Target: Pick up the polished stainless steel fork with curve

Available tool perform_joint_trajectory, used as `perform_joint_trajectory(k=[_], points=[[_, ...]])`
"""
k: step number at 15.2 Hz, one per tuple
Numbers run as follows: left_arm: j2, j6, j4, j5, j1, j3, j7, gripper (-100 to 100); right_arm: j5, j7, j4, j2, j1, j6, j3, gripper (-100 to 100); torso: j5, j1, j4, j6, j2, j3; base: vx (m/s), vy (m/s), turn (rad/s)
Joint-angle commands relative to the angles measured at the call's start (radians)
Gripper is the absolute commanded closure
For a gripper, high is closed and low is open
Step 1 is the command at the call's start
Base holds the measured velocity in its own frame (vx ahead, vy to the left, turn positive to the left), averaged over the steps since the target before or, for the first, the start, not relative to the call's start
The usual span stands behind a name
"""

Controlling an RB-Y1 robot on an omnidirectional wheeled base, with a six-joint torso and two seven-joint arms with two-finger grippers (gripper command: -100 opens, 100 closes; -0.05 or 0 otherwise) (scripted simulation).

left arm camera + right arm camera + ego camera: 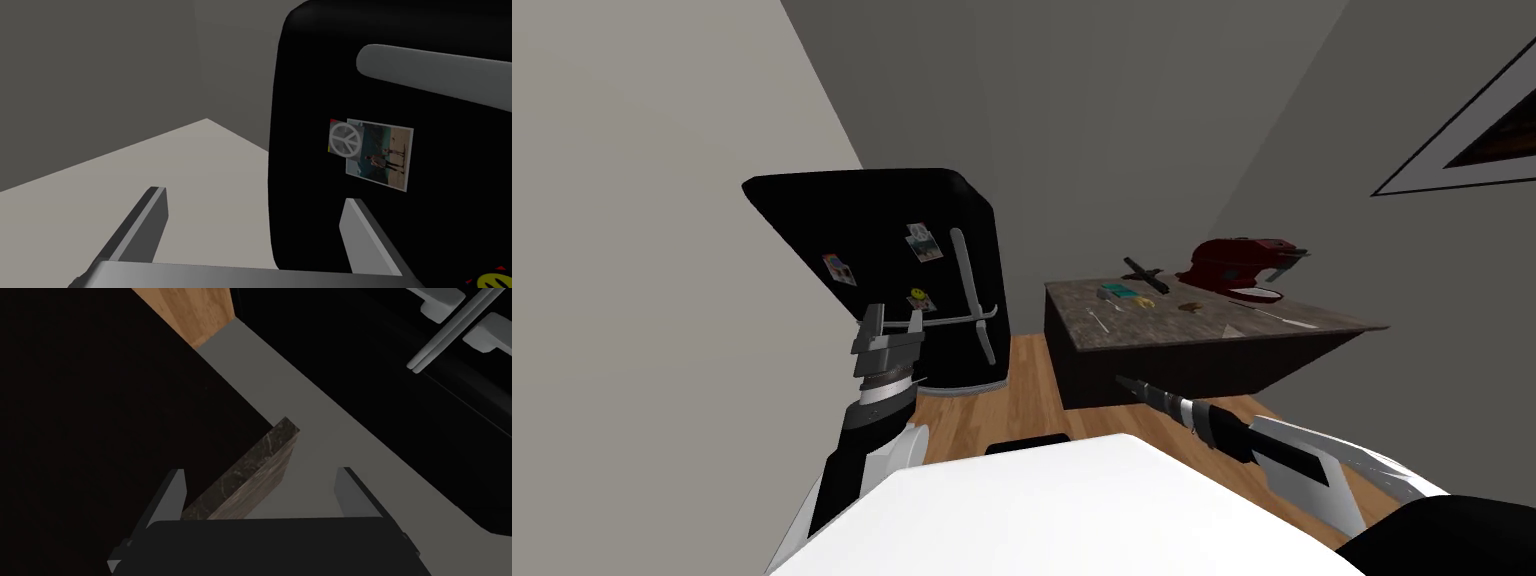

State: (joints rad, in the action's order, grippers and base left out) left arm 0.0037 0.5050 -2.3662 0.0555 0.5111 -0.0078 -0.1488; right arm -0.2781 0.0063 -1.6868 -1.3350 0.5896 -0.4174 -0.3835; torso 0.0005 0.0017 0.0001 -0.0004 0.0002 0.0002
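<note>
A thin pale utensil [1100,318], too small to make out its tines, lies on the dark stone counter top [1162,330] near its left end. Another thin pale piece [1284,316] lies further right, in front of the red stand mixer [1240,265]. My right gripper [1124,383] hangs below the counter's front edge, against its dark side. In the right wrist view it is open [260,488], with the counter slab's corner [260,463] between its fingers. My left gripper [892,325] is raised in front of the black fridge [912,260] and stands open [255,225] with nothing in it.
The fridge has grey handles [977,300] and several magnets, among them a photo [377,155]. On the counter also lie a black object [1142,270], a teal item [1115,292], a yellow piece [1142,300] and a brown one [1192,307]. Wooden floor [1022,390] separates fridge and counter.
</note>
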Motion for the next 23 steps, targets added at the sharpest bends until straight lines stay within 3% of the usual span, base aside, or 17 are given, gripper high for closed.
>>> perform_joint_trajectory(k=[1,4,6,7,10,17,20,22,23], points=[[0.000,0.000,0.000,0.000,0.000,0.000,0.000,0,-0.009,0.002,-0.003,-0.028,0.012,0.012,-0.002,-100,0.000,0.000,0.000,0.000,0.000,0.000,0.000,0.019,0.052],[0.000,0.000,0.000,0.000,0.000,0.000,0.000,0,-0.047,-0.009,0.050,-0.105,0.026,0.043,-0.054,-100,0.000,0.000,0.000,0.000,-0.001,0.000,0.009,0.029,0.155],[0.000,0.000,0.000,0.000,0.000,0.000,0.000,0,-0.047,-0.009,0.050,-0.134,0.026,0.043,-0.054,-100,0.000,0.000,0.000,0.000,-0.002,-0.001,0.019,0.025,0.094],[0.000,0.000,0.000,0.000,0.000,0.000,0.000,0,-0.066,-0.014,0.074,-0.170,0.032,0.058,-0.079,-100,0.000,0.000,0.000,0.000,-0.002,-0.001,0.027,0.022,0.134],[0.000,0.000,0.000,0.000,0.000,0.000,0.000,0,-0.084,-0.018,0.097,-0.228,0.038,0.073,-0.104,-100,0.000,-0.001,-0.001,-0.001,-0.003,-0.002,0.037,0.019,0.191],[0.000,0.000,0.000,0.000,0.000,0.000,0.000,0,-0.154,-0.035,0.175,-0.378,0.057,0.128,-0.194,-100,0.000,-0.002,-0.002,-0.001,-0.008,-0.005,0.088,0.003,0.191],[0.000,0.000,0.000,0.000,0.000,0.000,0.000,0,-0.154,-0.035,0.175,-0.378,0.057,0.128,-0.194,-100,-0.001,-0.003,-0.002,0.000,-0.008,-0.005,0.076,-0.018,0.093],[0.000,0.000,0.000,0.000,0.000,0.000,0.000,0,-0.185,-0.042,0.202,-0.431,0.063,0.153,-0.232,-100,0.000,-0.002,-0.001,-0.001,-0.005,-0.003,0.096,-0.011,0.262],[0.000,0.000,0.000,0.000,0.000,0.000,0.000,0,-0.185,-0.042,0.202,-0.431,0.063,0.153,-0.232,-100,0.000,-0.002,-0.002,-0.002,-0.008,-0.005,0.155,-0.040,0.295]])
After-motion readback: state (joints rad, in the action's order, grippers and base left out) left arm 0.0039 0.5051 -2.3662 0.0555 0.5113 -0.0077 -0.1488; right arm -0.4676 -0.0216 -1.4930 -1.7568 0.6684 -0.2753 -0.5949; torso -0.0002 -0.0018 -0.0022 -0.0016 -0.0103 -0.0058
